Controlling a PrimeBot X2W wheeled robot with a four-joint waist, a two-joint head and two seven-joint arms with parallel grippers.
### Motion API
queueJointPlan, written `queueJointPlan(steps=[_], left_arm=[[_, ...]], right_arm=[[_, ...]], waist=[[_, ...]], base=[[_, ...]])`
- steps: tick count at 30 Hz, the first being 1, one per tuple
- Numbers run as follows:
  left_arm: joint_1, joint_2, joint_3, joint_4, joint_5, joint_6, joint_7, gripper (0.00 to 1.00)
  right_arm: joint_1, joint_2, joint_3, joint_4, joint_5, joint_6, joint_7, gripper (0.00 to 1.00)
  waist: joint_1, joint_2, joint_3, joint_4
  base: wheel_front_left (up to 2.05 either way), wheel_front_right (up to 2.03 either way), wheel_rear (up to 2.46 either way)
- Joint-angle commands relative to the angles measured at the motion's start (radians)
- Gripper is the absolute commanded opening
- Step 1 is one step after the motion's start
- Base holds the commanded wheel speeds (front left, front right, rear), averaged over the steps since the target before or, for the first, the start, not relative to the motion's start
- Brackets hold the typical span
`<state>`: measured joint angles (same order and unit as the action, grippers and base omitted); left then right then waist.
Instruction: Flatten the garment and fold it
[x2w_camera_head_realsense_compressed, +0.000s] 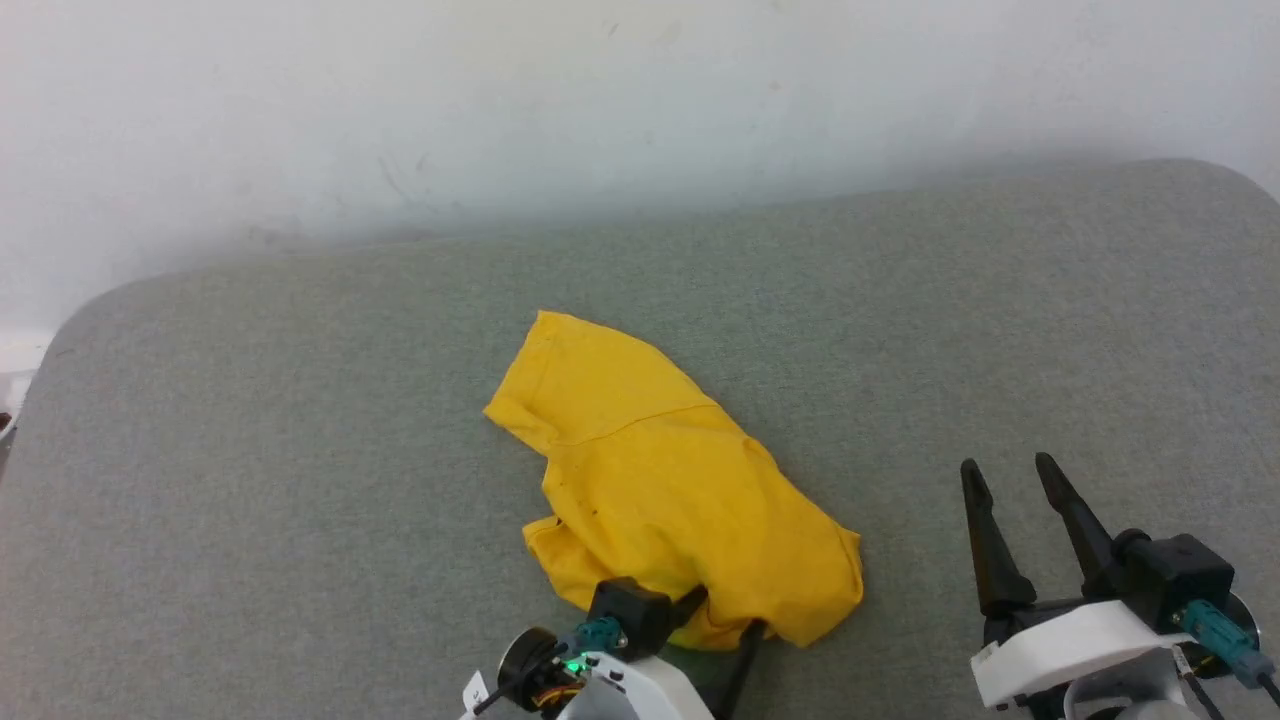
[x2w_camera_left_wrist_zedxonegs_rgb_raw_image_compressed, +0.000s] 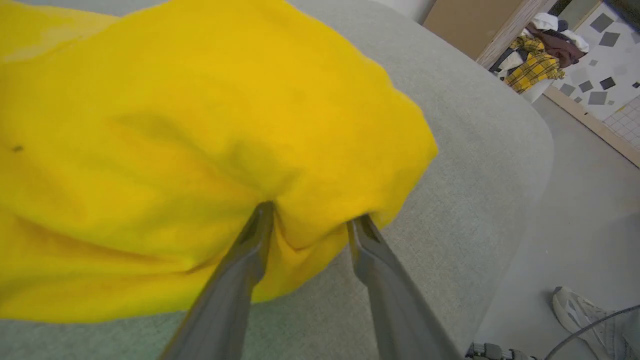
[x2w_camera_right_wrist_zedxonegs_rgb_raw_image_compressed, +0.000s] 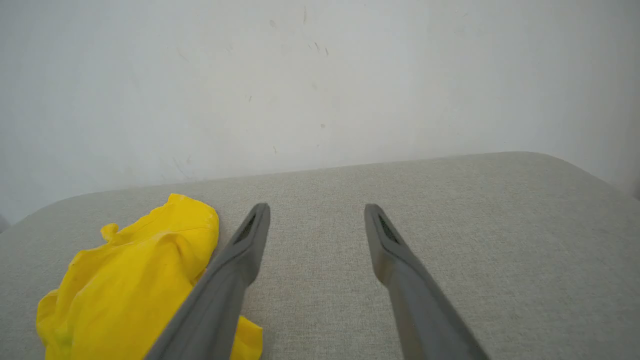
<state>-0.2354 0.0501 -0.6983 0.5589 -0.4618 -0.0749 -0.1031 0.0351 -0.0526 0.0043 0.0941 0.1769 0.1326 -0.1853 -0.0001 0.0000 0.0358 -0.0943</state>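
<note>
Your crumpled bright yellow cotton T-shirt (x2w_camera_head_realsense_compressed: 660, 490) lies mid-way across the grey fabric-covered surface (x2w_camera_head_realsense_compressed: 300, 450). Left gripper (x2w_camera_head_realsense_compressed: 722, 615) is at its near edge, jaws parted, tips under the cloth, a loose fold between them. Right gripper (x2w_camera_head_realsense_compressed: 1005, 470) gapes wide, empty, off to the side.

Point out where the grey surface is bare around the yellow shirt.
Bare: the grey surface left of the garment to the rounded edge, the strip behind it up to the wall, and the stretch between it and the right tool. Crowded: the near edge, where the left tool pokes into the cloth.
</note>
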Motion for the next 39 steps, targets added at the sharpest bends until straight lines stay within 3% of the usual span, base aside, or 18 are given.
queueJointPlan(steps=[1, 9, 15, 20, 29, 39], left_arm=[[0.005, 0.0, -0.009, -0.029, 0.009, 0.016, -0.021, 1.0], [0.014, 0.009, 0.065, -0.237, 0.057, 0.113, -0.153, 1.0], [0.067, 0.027, 0.24, -0.403, 0.089, 0.168, -0.158, 1.0], [0.14, 0.048, 0.395, -0.454, 0.118, 0.204, -0.158, 1.0], [0.258, 0.089, 0.583, -0.454, 0.14, 0.211, -0.159, 1.0], [0.24, 0.126, 0.601, -0.393, 0.152, 0.178, -0.144, 1.0]], right_arm=[[0.005, 0.002, 0.001, -0.008, -0.004, -0.002, 0.002, 1.0], [0.013, 0.002, 0.003, -0.021, -0.01, -0.002, 0.009, 1.0], [0.025, 0.002, 0.013, -0.029, -0.009, -0.002, 0.015, 1.0], [0.033, 0.002, 0.014, -0.034, -0.012, -0.002, 0.021, 1.0], [0.049, 0.002, 0.015, -0.042, -0.014, -0.002, 0.035, 1.0], [0.039, 0.002, 0.018, -0.066, -0.017, -0.002, 0.042, 1.0]], waist=[[0.0001, 0.0, -0.004, 0.013], [0.0001, 0.0, -0.018, 0.053], [0.0001, 0.0, -0.025, 0.07], [0.0001, 0.0, -0.031, 0.081], [0.0001, 0.0, -0.046, 0.094], [0.0001, 0.0, -0.004, 0.099]], base=[[0.0, 0.0, 0.0], [0.0, 0.0, 0.0], [0.0, 0.0, 0.0], [0.0, 0.0, 0.0], [0.0, 0.0, 0.0], [0.0, 0.0, 0.0]])
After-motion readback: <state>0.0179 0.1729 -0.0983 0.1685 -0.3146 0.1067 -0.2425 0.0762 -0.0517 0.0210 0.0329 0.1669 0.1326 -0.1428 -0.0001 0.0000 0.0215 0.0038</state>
